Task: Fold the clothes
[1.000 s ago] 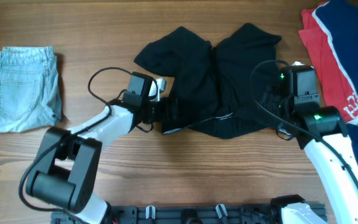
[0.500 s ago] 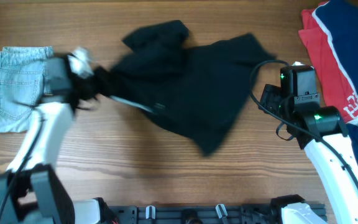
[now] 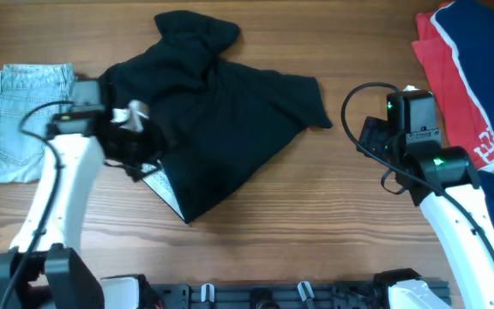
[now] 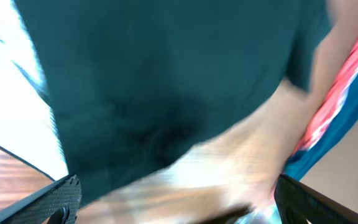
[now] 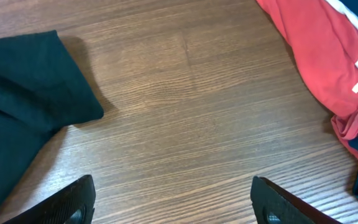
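Plainly, the clothes (image 3: pixel 221 120) lie spread on the wooden table (image 3: pixel 316 232), left of centre, as a rough three-cornered shape rather than a neat rectangle. A bunched, crumpled end points toward the far edge, one flat corner points right toward the right arm, and a narrow tip points toward the near edge. The longest straight side runs on a diagonal from that near tip up to the right-hand corner; the fabric's long axis seems to follow the same slant, though the folds make this hard to judge. A pale strip shows along the lower left edge of the cloth. The left gripper (image 3: pixel 144 144) sits at the left border of the black fabric, just beside the denim shorts (image 3: pixel 24 120). In its blurred wrist view the two fingertips stand wide apart at the bottom corners with dark cloth filling the frame beyond them, so the jaws look spread and clamped on nothing. The right gripper (image 5: pixel 176 202) hangs over bare wood, jaws parted and empty, between the black corner and the red and navy garment (image 5: pixel 328 56), touching neither.
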Available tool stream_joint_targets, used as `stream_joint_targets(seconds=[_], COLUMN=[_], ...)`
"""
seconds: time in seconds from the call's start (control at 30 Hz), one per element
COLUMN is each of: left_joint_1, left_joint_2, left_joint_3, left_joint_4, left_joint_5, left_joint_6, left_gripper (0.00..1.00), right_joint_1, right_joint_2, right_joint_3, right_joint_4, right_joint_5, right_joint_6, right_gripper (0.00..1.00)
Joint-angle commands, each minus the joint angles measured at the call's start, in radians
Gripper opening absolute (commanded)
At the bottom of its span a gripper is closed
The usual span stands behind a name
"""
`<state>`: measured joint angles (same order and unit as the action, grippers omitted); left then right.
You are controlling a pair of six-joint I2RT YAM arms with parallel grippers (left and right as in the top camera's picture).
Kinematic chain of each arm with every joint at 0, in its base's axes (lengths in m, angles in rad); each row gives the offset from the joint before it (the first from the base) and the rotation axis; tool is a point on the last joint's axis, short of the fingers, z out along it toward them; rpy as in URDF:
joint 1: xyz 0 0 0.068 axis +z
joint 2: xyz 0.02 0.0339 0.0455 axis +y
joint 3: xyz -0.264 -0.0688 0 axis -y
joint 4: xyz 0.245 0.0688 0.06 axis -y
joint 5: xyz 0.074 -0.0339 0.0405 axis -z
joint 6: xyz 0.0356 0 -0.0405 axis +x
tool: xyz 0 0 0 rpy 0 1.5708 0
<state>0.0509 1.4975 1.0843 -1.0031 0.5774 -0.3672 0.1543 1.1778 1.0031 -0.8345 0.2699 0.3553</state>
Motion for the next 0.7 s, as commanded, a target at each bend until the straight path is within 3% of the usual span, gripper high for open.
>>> stream_joint_targets(seconds=[0.0, 0.2, 0.47, 0.5, 0.53, 0.6, 0.67], left_joint_1=[-0.119, -0.158, -0.159, -0.159, -0.159, -0.159, -0.159], left_joint_2=[0.006, 0.006, 0.006, 0.006, 0.006, 0.006, 0.006], left_joint_3=[-0.101, -0.266, -0.391, -0.411, -0.435, -0.47, -0.479], left_joint_4=[-0.003, 0.072, 0.257, 0.3, 0.353, 0.41, 0.42], left_joint_5=[-0.144, -0.156, -0.154, -0.152, -0.151, -0.125, -0.096], left_joint_6=[-0.044, -0.125, -0.139, -0.14, -0.141, -0.165, -0.165], left_gripper=[1.0, 1.0, 0.99, 0.93, 0.74, 0.47, 0.27], right_joint_1=[-0.003, -0.003, -0.003, -0.003, -0.003, -0.003, -0.003], right_joint_2=[-0.003, -0.003, -0.003, -0.003, -0.003, -0.003, -0.003], right_joint_3=[0.001, 0.001, 0.001, 0.001, 0.001, 0.001, 0.001], right_joint_4=[-0.02, -0.023, -0.023, -0.023, -0.023, -0.023, -0.023], right_joint_5=[-0.009, -0.009, -0.009, -0.01, -0.009, -0.01, -0.01], right_joint_6=[0.01, -0.014, -0.014, -0.014, -0.014, -0.014, -0.014], right_gripper=[0.82, 0.82, 0.82, 0.82, 0.82, 0.82, 0.82])
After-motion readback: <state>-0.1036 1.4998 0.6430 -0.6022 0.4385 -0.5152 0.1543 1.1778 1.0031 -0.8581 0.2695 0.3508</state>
